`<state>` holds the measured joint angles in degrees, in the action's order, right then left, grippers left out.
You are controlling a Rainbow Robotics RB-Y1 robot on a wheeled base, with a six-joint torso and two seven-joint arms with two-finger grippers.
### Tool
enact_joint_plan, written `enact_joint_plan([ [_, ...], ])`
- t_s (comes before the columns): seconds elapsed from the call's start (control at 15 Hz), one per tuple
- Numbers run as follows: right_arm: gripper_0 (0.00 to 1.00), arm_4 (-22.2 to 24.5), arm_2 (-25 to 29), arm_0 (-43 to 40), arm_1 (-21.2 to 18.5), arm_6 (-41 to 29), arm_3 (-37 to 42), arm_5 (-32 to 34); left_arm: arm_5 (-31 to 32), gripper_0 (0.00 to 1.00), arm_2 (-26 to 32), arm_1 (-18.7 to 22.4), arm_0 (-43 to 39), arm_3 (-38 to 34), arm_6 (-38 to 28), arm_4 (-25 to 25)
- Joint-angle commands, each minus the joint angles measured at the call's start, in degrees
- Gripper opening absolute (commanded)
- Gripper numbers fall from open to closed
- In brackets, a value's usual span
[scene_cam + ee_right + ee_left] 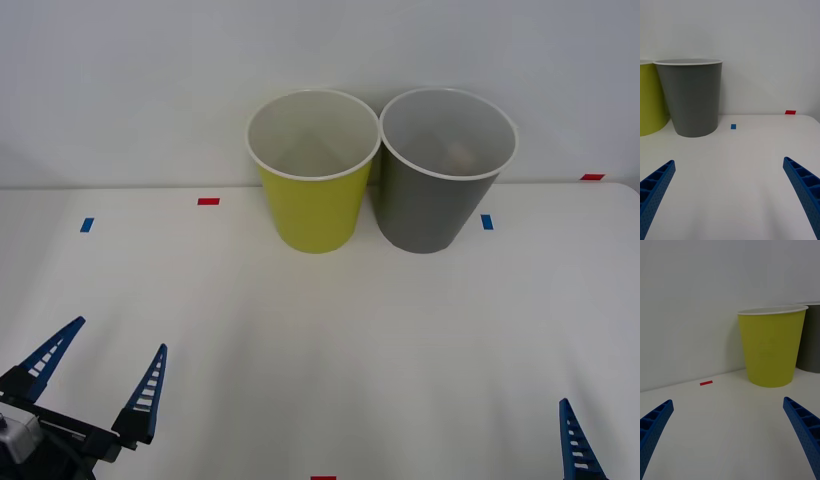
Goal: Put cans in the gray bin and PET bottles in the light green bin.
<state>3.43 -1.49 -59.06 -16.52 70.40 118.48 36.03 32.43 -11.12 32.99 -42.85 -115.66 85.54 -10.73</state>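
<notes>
White table (320,360) is bare w/ light green bin (312,170) touching gray bin (446,170) at the back, a faint orange shape inside the gray, prob. the can, both left gripper (105,372) & right gripper (730,195) raised near front, fingers wide, holding nothing, so sorting looks done; next: stay parked.

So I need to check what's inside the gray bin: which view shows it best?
The front view: it looks down into the gray bin. The right wrist view shows its outside wall whole; the left wrist view catches just an edge.

The white table (320,340) carries the light green bin (312,200), the gray bin (432,205) and seemingly tape marks (208,201).
</notes>
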Motion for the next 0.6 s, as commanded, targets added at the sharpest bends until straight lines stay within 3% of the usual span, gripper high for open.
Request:
enact_joint_plan([
  [0.07,1.0,0.0,0.0,0.0,0.0,0.0,0.0,0.0,0.8,1.0,0.0,-1.6,-4.4,0.0,0.9,0.6],
  [0.2,1.0,0.0,0.0,0.0,0.0,0.0,0.0,0.0,2.0,1.0,0.7,-3.6,-7.5,0.0,1.5,3.8],
  [0.6,1.0,0.0,0.0,0.0,0.0,0.0,0.0,0.0,7.0,1.0,1.6,-7.4,-16.0,0.0,2.6,5.0],
])
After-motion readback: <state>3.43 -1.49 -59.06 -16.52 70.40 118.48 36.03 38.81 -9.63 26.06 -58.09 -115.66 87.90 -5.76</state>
